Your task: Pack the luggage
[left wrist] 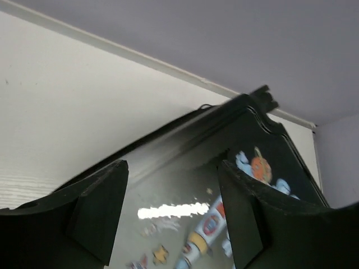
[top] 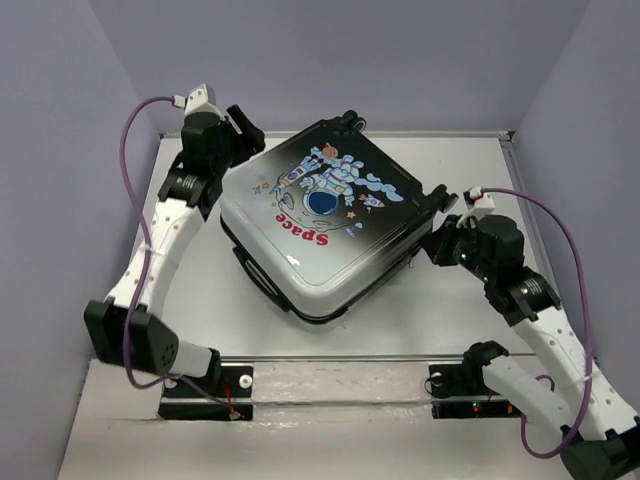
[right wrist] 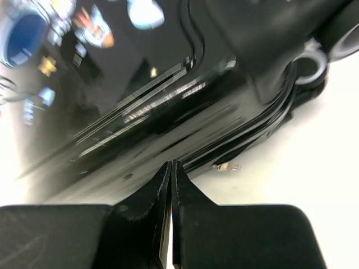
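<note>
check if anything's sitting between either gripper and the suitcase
Nothing visible does. The left gripper, open, hangs over the far left corner of the luggage, its shell showing between the jaws. The right gripper, shut, points at the right side seam, with only bare table in the gap.

Robot lab test cell — white table [top: 440, 305], plain lavender walls [top: 350, 60] on three sides

White arms [top: 165, 245], purple cables [top: 126, 150], black fingers [left wrist: 98, 210]
</note>
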`<state>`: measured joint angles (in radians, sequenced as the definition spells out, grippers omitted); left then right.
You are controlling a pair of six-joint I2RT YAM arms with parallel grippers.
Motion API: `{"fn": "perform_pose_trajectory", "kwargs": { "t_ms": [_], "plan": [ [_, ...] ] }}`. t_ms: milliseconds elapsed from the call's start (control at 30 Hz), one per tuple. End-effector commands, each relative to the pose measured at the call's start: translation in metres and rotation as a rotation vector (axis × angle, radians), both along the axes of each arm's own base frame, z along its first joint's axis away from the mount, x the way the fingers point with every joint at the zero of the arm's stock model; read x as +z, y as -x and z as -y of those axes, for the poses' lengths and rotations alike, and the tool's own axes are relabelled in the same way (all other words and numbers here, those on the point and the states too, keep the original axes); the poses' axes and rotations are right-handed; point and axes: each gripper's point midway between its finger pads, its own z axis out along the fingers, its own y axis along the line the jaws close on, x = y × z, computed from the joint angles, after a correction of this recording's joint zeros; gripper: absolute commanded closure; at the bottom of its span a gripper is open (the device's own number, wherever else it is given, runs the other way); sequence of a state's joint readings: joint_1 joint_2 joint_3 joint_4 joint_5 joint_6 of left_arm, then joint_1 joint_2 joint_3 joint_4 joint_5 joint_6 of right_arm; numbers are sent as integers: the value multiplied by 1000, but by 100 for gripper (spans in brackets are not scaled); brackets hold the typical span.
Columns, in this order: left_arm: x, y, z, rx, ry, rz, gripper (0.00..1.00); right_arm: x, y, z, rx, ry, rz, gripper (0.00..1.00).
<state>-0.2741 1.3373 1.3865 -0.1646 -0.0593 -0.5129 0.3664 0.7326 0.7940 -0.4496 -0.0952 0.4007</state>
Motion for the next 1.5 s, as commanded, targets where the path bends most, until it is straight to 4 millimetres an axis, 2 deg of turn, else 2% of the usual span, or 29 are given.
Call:
{"fn": "perform_pose_trajectory", "kwargs": {
  "t_ms": [0, 33, 67, 133, 233, 267, 333, 367, 467, 500, 533, 567, 600, 767, 800, 867, 900, 1000, 1033, 1100, 1133, 1233, 1267, 1300, 1333, 1367, 1400, 1433, 1467],
  "plan": [
    [17, -44, -21, -42, 89, 11, 24, -65, 10, -17, 95, 13, -202, 93],
    [17, -52, -38, -11, 75, -9, 24, -72, 9, -16, 83, 10, -201, 93],
    [-4, -66, -44, -3, 56, -56, 24, -72, 9, -16, 77, 5, -187, 93],
    [-21, -76, -63, 37, 26, -107, 23, -72, 4, -19, 86, -5, -168, 93],
    [-48, -87, -77, 48, 10, -162, 23, -85, -6, -33, 139, -14, -217, 93],
    [-64, -86, -74, 32, 14, -193, 23, -88, -10, -37, 151, -20, -224, 93],
    [-78, -85, -73, 26, 16, -212, 23, -86, -25, -49, 178, -51, -194, 93],
    [-86, -85, -87, 52, 20, -221, 23, -82, -30, -53, 190, -63, -172, 93],
    [-124, -71, -91, 59, 26, -296, 23, -58, -56, -68, 235, -82, -85, 93],
    [-122, -65, -97, 74, 28, -291, 23, -53, -64, -72, 249, -74, -68, 93],
    [-121, -62, -101, 88, 31, -277, 23, -33, -77, -77, 259, -80, -25, 93],
    [-133, -53, -106, 103, 36, -299, 23, -39, -86, -82, 268, -68, -44, 93],
    [-118, -44, -113, 125, 39, -258, 23, -34, -94, -85, 275, -63, -30, 93],
    [-85, -12, -127, 189, 46, -157, 24, 1, -144, -98, 297, -36, 81, 93],
    [-66, -1, -127, 192, 46, -108, 23, -7, -154, -96, 298, -23, 68, 93],
    [-54, 11, -122, 175, 49, -79, 23, -8, -167, -91, 288, -18, 68, 93],
    [-39, 22, -119, 159, 53, -38, 23, -8, -175, -86, 291, -30, 65, 93],
    [-42, 42, -106, 102, 71, -36, 23, -4, -178, -86, 334, -48, 70, 89],
    [-32, 53, -104, 94, 60, -5, 23, -2, -176, -86, 348, -44, 79, 85],
    [-37, 68, -105, 97, 39, -14, 23, 4, -157, -89, 425, -26, 74, 73],
    [-28, 83, -103, 90, 16, 19, 23, 10, -136, -89, 474, -32, 73, 60],
    [-32, 114, -84, 32, 7, 38, 28, 12, -98, -89, 519, -63, 75, 40],
    [-48, 120, -78, 12, 13, 9, 31, 2, -72, -93, 540, -77, 61, 39],
    [-43, 127, -73, -4, 22, 22, 36, -3, -64, -92, 540, -90, 60, 40],
    [-58, 138, -69, -16, 33, 5, 41, -7, -43, -107, 597, -101, 61, 41],
    [-69, 146, -59, -51, 45, -16, 45, -16, -30, -114, 613, -88, 58, 47],
    [-91, 152, -58, -49, 59, -61, 48, -38, -13, -119, 627, -63, 23, 53],
    [-94, 162, -59, -42, 62, -58, 48, -42, 6, -135, 666, -21, 53, 66],
    [-101, 167, -62, -26, 62, -69, 48, -46, 15, -143, 680, -7, 72, 69]
  ]
}}
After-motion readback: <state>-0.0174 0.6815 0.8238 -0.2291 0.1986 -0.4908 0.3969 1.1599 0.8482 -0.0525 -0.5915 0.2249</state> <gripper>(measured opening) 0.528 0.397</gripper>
